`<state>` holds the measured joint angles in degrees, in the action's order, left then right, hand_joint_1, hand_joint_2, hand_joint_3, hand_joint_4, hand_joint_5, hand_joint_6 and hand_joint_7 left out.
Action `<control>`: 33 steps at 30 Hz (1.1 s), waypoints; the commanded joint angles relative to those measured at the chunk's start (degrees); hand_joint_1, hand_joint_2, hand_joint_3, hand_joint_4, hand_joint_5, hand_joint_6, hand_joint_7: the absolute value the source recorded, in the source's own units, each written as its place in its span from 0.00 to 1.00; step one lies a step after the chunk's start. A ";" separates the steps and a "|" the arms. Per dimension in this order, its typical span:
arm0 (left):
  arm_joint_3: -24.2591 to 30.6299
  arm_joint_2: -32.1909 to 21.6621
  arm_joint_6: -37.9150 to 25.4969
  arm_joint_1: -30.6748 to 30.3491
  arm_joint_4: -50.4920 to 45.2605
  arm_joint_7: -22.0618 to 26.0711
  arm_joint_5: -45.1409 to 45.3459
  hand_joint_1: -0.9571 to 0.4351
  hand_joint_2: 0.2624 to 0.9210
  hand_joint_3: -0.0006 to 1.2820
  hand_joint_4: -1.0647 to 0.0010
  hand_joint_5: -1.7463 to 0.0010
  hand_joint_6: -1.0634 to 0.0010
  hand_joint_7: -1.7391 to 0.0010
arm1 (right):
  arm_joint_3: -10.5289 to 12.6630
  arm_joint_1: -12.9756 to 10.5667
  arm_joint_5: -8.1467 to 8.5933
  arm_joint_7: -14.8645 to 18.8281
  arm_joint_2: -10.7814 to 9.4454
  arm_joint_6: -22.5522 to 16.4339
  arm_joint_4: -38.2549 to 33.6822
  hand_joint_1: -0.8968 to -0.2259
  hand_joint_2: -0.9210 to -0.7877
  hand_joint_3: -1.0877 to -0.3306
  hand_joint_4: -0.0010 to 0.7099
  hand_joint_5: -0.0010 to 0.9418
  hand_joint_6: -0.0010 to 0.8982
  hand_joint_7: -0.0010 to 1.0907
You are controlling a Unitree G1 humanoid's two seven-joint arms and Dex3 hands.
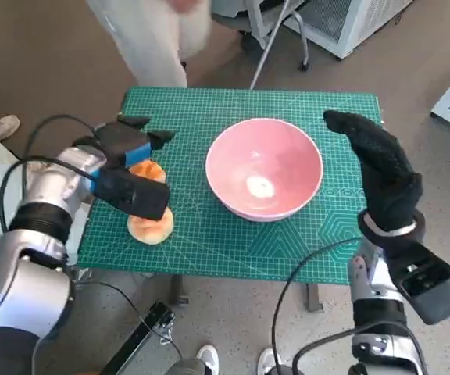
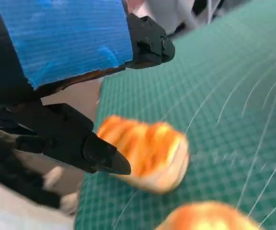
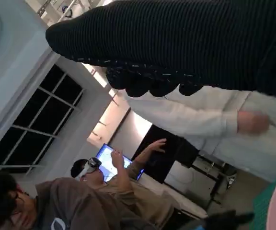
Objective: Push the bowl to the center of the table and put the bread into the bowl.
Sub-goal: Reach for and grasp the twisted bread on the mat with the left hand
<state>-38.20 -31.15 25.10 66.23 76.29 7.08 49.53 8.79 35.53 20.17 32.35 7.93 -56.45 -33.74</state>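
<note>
On the green mat (image 1: pixel 209 242) that covers the small table, a pink bowl (image 1: pixel 264 168) sits near the middle, and nothing is inside it. Two pieces of bread lie at the left edge of the mat, well apart from the bowl. One bread (image 1: pixel 148 169) sits right under the left hand (image 1: pixel 123 168), and in the left wrist view it looks orange on top and pale below (image 2: pixel 145 153). The black fingers (image 2: pixel 61 136) of that hand hover above it, spread wide with space between them, and they do not touch it. The other bread (image 1: pixel 151 226) lies just beside the first one, closer to the robot. The right hand (image 1: pixel 377 168) in its black glove floats above the right side of the mat, just beside the bowl, with its fingers straight and holding nothing. People (image 3: pixel 80 201) sit in the room beyond the table, and a person in pale clothes (image 1: pixel 155 39) stands at the far side.
</note>
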 commanded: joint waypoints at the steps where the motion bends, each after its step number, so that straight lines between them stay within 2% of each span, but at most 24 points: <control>1: -1.68 1.15 -2.38 -0.77 0.95 0.04 1.56 0.55 0.72 0.00 0.89 1.00 0.78 1.00 | 0.38 -1.67 -1.31 -1.13 0.54 -0.22 0.36 0.49 0.00 0.53 0.45 0.01 0.01 0.76; 9: -3.95 2.88 -5.91 -1.24 1.73 0.44 3.30 0.56 0.75 0.01 0.88 1.00 0.78 1.00 | 0.57 -2.06 -2.30 -2.42 1.18 -1.17 0.27 0.48 0.00 0.52 0.46 0.01 0.00 0.76; 18: -5.49 4.28 -8.53 -1.80 2.25 0.80 4.22 0.59 0.80 0.02 0.84 0.99 0.76 0.99 | 0.19 -2.51 -1.91 -2.71 1.05 -0.70 0.88 0.45 0.00 0.52 0.46 0.01 0.00 0.75; 28: -6.00 5.75 -10.55 -3.19 2.63 -3.72 4.73 0.62 0.88 0.02 0.73 0.98 0.66 0.98 | -0.12 -3.02 -2.19 -2.99 0.83 -0.67 1.72 0.45 0.00 0.52 0.46 0.01 0.00 0.75; 33: -6.26 6.54 -11.40 -4.14 2.87 -6.82 4.97 0.64 0.97 0.03 0.63 0.98 0.53 0.96 | -0.32 -3.35 -2.23 -3.13 0.88 -0.57 2.45 0.46 0.00 0.52 0.46 0.01 0.00 0.74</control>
<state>-44.12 -25.25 14.18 63.30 78.52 2.10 54.00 8.66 33.72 18.26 29.54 8.79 -57.53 -31.64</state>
